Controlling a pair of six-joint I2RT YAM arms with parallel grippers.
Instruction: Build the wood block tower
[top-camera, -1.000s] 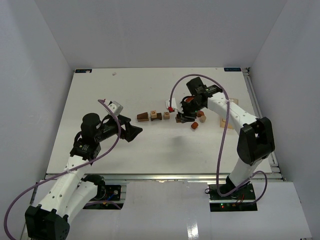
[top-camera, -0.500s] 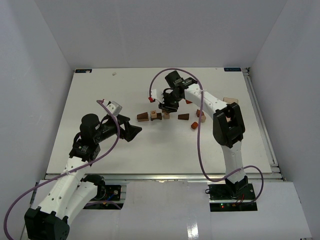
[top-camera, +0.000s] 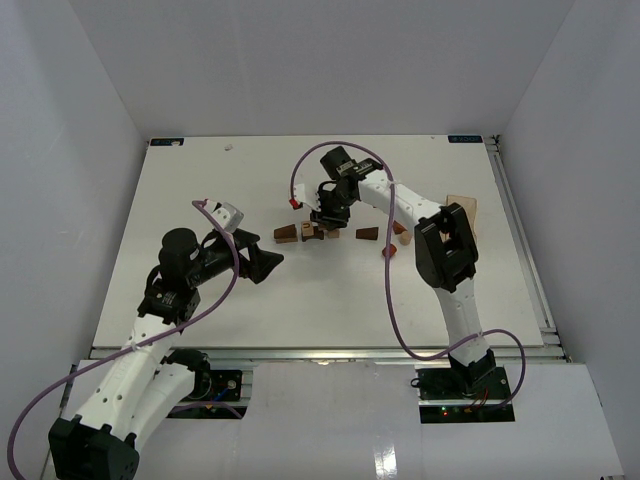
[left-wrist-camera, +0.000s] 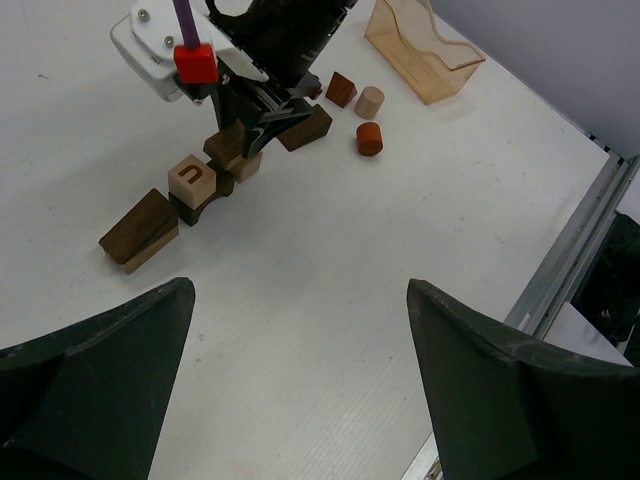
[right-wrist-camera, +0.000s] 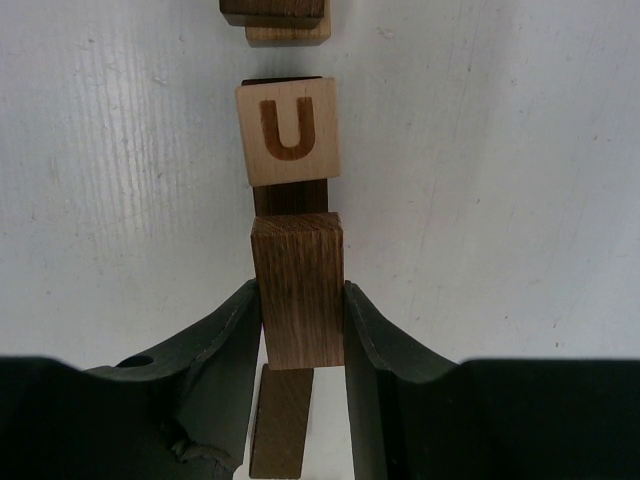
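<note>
Low in the right wrist view, the right gripper (right-wrist-camera: 297, 300) clamps a dark block (right-wrist-camera: 297, 285) just below the U cube (right-wrist-camera: 289, 131). The top view hides that grip but shows the tower (top-camera: 310, 233) mid-frame. In the left wrist view, the left gripper (left-wrist-camera: 300, 310) stands wide open, well apart from the tower.

Your left arm (top-camera: 125, 365): white links, black joints, a purple cable (top-camera: 238, 262) looping off it. Right arm (top-camera: 465, 325), same colours, with its own purple cable (top-camera: 386, 290). Its wrist carries a white housing (left-wrist-camera: 150, 40) with two screws and a red plug (left-wrist-camera: 195, 62). Your left fingers (left-wrist-camera: 95, 370) are broad and matte black.
</note>
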